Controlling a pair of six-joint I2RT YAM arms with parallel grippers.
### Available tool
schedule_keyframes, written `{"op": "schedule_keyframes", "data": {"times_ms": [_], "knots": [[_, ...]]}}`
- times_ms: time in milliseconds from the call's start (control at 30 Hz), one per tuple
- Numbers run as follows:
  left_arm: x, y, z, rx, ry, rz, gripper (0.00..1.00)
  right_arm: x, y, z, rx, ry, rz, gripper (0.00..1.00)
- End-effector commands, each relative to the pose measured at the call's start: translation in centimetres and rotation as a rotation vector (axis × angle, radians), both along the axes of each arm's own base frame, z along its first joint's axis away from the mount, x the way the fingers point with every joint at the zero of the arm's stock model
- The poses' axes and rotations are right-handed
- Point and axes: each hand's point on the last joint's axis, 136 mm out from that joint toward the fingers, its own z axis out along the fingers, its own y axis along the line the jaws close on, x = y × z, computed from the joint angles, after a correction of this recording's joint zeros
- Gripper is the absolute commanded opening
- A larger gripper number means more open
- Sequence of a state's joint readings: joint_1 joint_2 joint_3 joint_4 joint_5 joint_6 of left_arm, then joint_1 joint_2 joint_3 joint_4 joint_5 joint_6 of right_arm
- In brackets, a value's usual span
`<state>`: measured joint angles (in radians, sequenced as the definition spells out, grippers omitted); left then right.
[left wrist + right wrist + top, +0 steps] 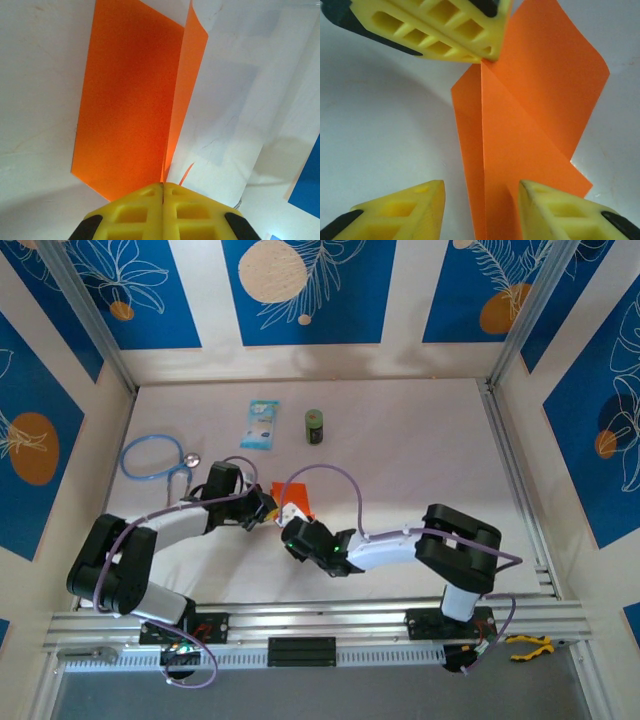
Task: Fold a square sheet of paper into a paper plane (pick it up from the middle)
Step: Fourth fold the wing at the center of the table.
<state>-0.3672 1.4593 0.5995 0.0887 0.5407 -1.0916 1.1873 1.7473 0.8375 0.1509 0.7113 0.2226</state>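
Overhead, near mid-table: thin, creased bright orange sheet of paper (300, 498) between two bent arms. From left wrist: left gripper (162, 186) clamped shut on its raised fold. From right wrist: right gripper (481, 184) parted astride the crease, holding nothing

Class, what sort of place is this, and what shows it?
Probably a robot lab test booth: a left arm and right arm bolted to an aluminium rail, blue wall panels enclosing a white table, and props like a stethoscope and green can.
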Motion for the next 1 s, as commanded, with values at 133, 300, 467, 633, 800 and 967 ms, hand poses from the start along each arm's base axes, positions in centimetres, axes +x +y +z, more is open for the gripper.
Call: {"op": "schedule_keyframes", "data": {"times_ms": [133,300,467,633,800,967], "knots": [[0.1,-0.2,0.9,0.006,-0.018,-0.007,0.0,0.6,-0.7,-0.3,-0.093,-0.052,-0.013,0.4],[0.2,-0.3,1.2,0.003,-0.026,-0.011,0.0,0.5,-1.5,-1.3,-0.134,-0.03,-0.041,0.36],[0.1,-0.2,1.3,0.009,-0.027,-0.012,0.0,0.1,-1.4,-1.2,-0.092,-0.007,-0.04,0.31],[0.1,-0.2,1.3,0.016,-0.03,-0.014,0.05,-0.1,-1.2,-1.0,-0.058,0.001,-0.032,0.24],[0.1,-0.1,1.3,0.027,-0.031,-0.024,0.1,-0.2,-1.2,-1.1,-0.049,0.011,-0.031,0.18],[0.3,0.1,1.8,0.07,-0.052,-0.055,0.23,-0.3,-1.3,-1.1,-0.011,0.023,-0.042,0.1]]}}
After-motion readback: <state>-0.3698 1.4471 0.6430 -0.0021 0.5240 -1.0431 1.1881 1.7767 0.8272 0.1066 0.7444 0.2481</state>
